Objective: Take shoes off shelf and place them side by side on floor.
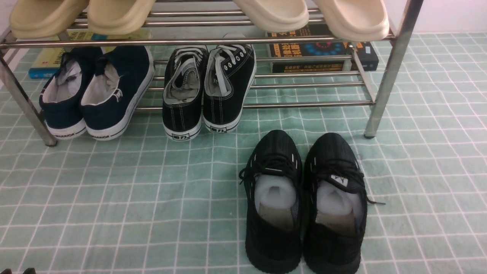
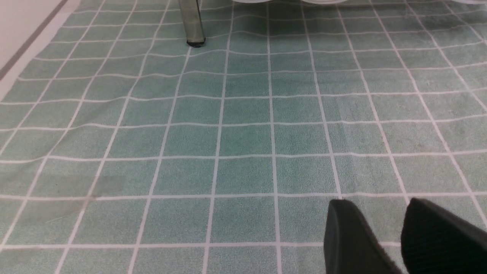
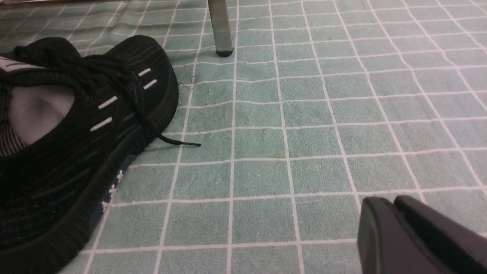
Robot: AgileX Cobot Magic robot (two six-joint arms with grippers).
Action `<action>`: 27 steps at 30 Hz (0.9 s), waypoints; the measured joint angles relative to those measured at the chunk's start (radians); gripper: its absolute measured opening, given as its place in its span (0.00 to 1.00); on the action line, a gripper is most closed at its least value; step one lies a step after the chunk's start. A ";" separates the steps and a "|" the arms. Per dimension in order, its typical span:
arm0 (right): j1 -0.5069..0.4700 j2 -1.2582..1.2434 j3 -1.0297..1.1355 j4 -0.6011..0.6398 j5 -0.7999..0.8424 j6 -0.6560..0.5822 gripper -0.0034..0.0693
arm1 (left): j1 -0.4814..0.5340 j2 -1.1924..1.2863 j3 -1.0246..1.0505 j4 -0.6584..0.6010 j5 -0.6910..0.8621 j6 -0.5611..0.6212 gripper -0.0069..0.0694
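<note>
Pale green floor point(image 1: 114, 198) with white grid lines, slightly wrinkled. Silver metal shelf point(image 1: 392, 72) across upper frame. Pale wall point(image 1: 449, 15) strip upper right. Even, soft light.

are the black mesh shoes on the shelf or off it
Off. Both black mesh shoes sit upright, side by side on the green floor, in front of the shelf.

Two black mesh shoes point(image 1: 304, 201), two navy slip-ons point(image 1: 97, 93), two canvas sneakers point(image 1: 209, 91), four slippers point(image 1: 198, 15).
</note>
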 joint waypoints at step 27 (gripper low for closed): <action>0.001 0.000 0.000 0.001 0.000 0.000 0.18 | 0.000 0.000 0.000 0.000 0.000 0.000 0.41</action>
